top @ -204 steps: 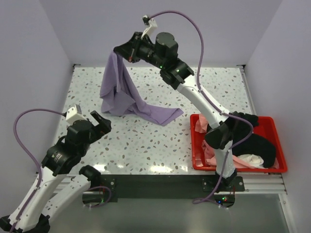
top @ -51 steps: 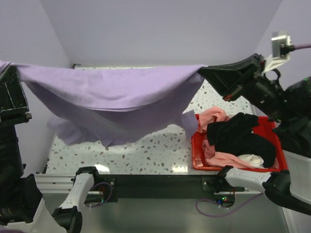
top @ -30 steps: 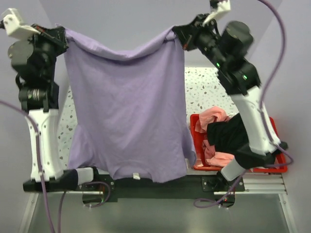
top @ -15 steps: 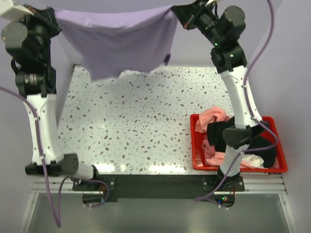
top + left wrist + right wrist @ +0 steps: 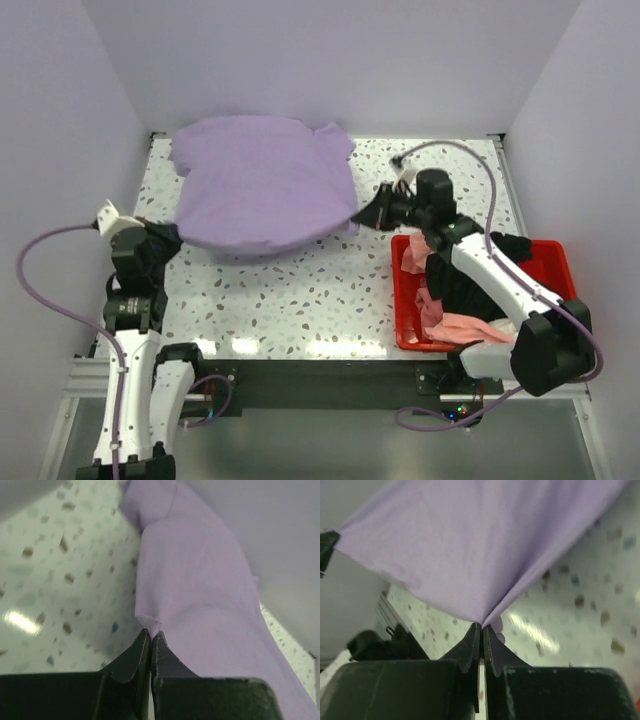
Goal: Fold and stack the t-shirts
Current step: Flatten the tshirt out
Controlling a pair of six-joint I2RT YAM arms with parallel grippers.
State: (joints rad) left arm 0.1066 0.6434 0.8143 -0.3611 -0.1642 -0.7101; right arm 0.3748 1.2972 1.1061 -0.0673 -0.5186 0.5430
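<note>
Two grippers, one shirt. The left gripper [image 5: 151, 634] is squeezing its black jaws tight together on a small puckered corner of the lavender t-shirt [image 5: 265, 185]. The right gripper [image 5: 481, 628] is doing the same on the opposite near corner, jaws clamped with a little nub of cloth poking out at the tips.

Between the two grippers the shirt is ballooning up like a soft dome, in a smooth matte knit with barely a crease. Out ahead of them it's spreading toward the far wall, short sleeves sticking out at that end.

Under both grippers the table [image 5: 300, 290] is showing as a glossy white slab flecked with dark speckles.

Back along the right gripper's arm, the red plastic bin [image 5: 552, 250] is sitting close by, a shallow rectangle with a raised rim. More shirts are lying crumpled inside it: a salmon-pink t-shirt [image 5: 460, 327] bunching up in loose folds and a black t-shirt [image 5: 478, 292] slumping over it.
</note>
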